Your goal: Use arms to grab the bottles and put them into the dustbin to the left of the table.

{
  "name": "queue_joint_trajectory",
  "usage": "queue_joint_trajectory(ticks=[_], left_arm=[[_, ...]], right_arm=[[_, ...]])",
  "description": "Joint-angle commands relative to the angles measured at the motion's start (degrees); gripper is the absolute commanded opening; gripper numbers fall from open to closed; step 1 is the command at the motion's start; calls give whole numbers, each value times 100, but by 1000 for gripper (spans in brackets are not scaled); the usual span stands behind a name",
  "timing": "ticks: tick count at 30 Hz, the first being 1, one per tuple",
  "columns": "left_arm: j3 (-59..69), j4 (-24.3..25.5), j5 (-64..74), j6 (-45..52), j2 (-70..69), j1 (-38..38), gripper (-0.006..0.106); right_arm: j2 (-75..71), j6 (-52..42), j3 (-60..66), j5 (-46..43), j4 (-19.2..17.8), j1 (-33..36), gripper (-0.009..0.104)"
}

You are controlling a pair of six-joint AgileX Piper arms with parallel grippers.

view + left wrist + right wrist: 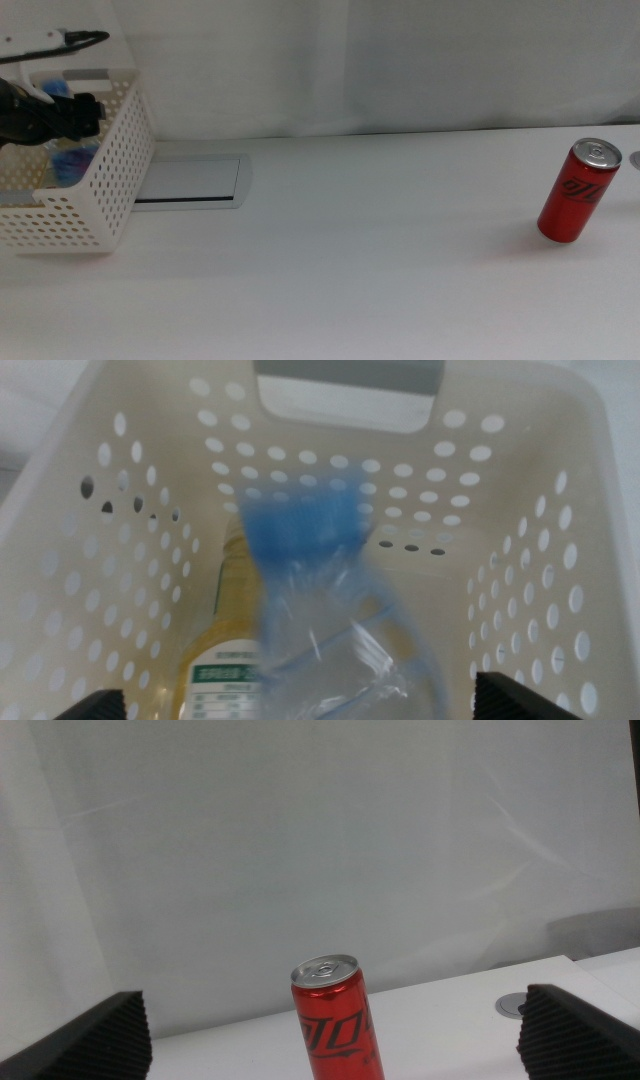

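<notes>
The white bench (380, 260) spreads wide across the scene, with a grey panel (190, 182) set into it at the far left. At the left edge sits the white perforated basket (105, 185), its grey handle strip facing the left wrist camera. The left arm (30, 112) reaches in from the left, over the top of the basket, and the left hand (300, 705) hangs above the inside, its two dark tips spread wide apart and gripping nothing. Down in the basket lies the yellow juice bottle (222, 650) with its green-and-white label, and over it the clear water bottle (340, 650), blue cap toward the far wall, blurred in the wrist view. Over on the right of the bench, the red can (578, 192) stands upright, well apart from the basket. The right hand (340, 1040) is out of the middle view; its own camera shows it level with the can, tips set wide on either side, touching nothing.
</notes>
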Motion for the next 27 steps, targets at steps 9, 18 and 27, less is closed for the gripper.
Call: queue_joint_trajectory(ticks=[9, 18, 27], left_arm=[[-71, -35, -78, -48, -374, 12, 93], [-71, -79, 82, -48, -1411, -11, 93], [-71, -69, 233, 302, -2725, -596, 93]], right_arm=[[-191, -15, 238, -70, -37, -31, 103], [-191, -15, 238, -98, -37, -31, 103], [-191, -15, 238, -155, -37, -31, 103]])
